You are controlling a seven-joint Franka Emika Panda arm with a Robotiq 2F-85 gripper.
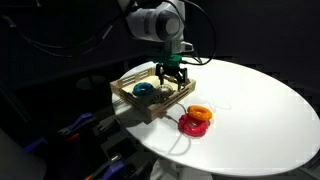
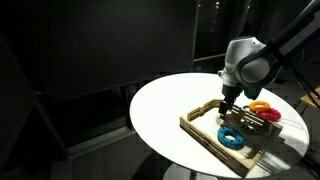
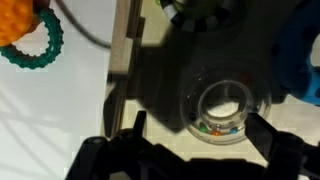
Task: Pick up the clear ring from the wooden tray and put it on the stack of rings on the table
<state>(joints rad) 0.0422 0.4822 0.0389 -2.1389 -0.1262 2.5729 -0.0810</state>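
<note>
The clear ring (image 3: 225, 108), transparent with small coloured beads inside, lies flat on the floor of the wooden tray (image 3: 124, 60). My gripper (image 3: 200, 128) is open, with one dark finger on each side of the ring, just above it and not touching. In both exterior views the gripper (image 1: 170, 76) (image 2: 228, 108) hangs down into the tray (image 1: 150, 108) (image 2: 205, 132). The stack of rings, orange on red (image 1: 196, 119) (image 2: 262, 106), sits on the white table (image 1: 260, 110) beside the tray.
A blue ring (image 1: 143, 90) (image 2: 232, 138) (image 3: 302, 60) lies in the tray beside the clear ring. In the wrist view an orange ring (image 3: 14, 20) and a dark green toothed ring (image 3: 42, 52) show outside the tray wall. The surroundings are dark.
</note>
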